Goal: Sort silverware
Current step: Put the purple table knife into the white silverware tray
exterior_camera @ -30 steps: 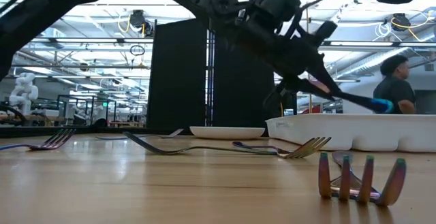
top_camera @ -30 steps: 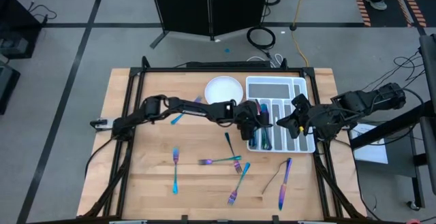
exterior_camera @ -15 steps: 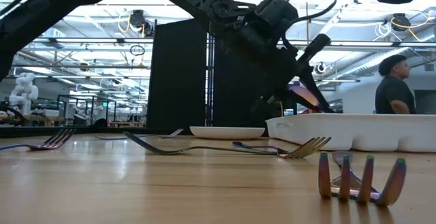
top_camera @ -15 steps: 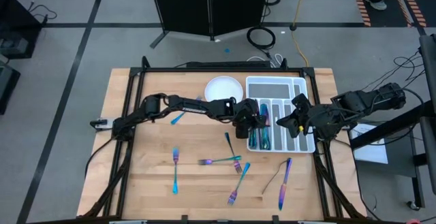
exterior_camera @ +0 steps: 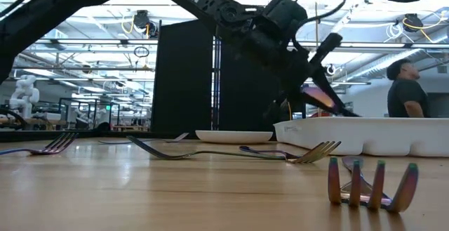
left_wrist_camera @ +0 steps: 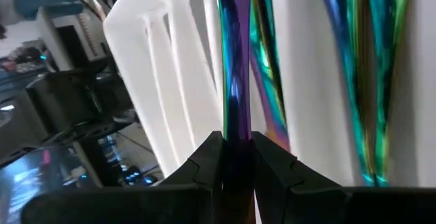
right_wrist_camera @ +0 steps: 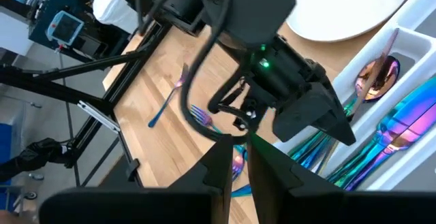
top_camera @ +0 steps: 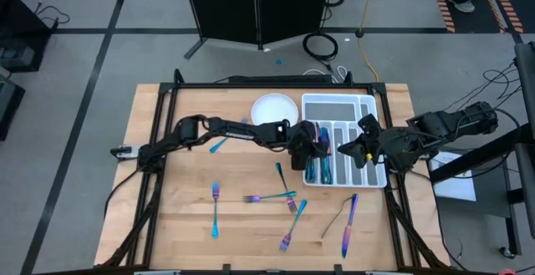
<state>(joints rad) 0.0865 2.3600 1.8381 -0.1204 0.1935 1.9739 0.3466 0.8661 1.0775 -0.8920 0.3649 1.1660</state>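
Observation:
My left gripper (top_camera: 311, 148) reaches across to the white tray's (top_camera: 365, 99) left-hand long compartments and is shut on a purple-blue piece of silverware (left_wrist_camera: 230, 60). In the low view this piece (exterior_camera: 320, 95) slants down behind the tray wall (exterior_camera: 365, 134). Other teal and blue pieces (left_wrist_camera: 368, 81) lie flat in the neighbouring compartments. My right gripper (top_camera: 347, 150) hovers shut over the tray's right side and holds nothing. Several forks (top_camera: 269, 197) and other pieces (top_camera: 347, 218) lie flat on the wooden table. My left gripper pinches the purple-blue piece by its slim shaft (left_wrist_camera: 233, 123) between the two fingers (left_wrist_camera: 206, 161), which run along its length. The fingers come slanting down from the table's left. The piece tilts down from them into a long compartment; the tray wall hides its lower end.
The round white plate (top_camera: 274, 109) stands just left of the tray at the far side. A blue piece (top_camera: 218, 145) lies under the left arm. Loose forks (exterior_camera: 372, 185) stand close to the low camera. A person (exterior_camera: 405, 89) is in the room behind.
My left gripper has moved a little down and tipped. The piece it holds stuck out level over the tray a second ago; now it slants steeply, with its free end down inside the tray. The gripper has stayed shut on it.

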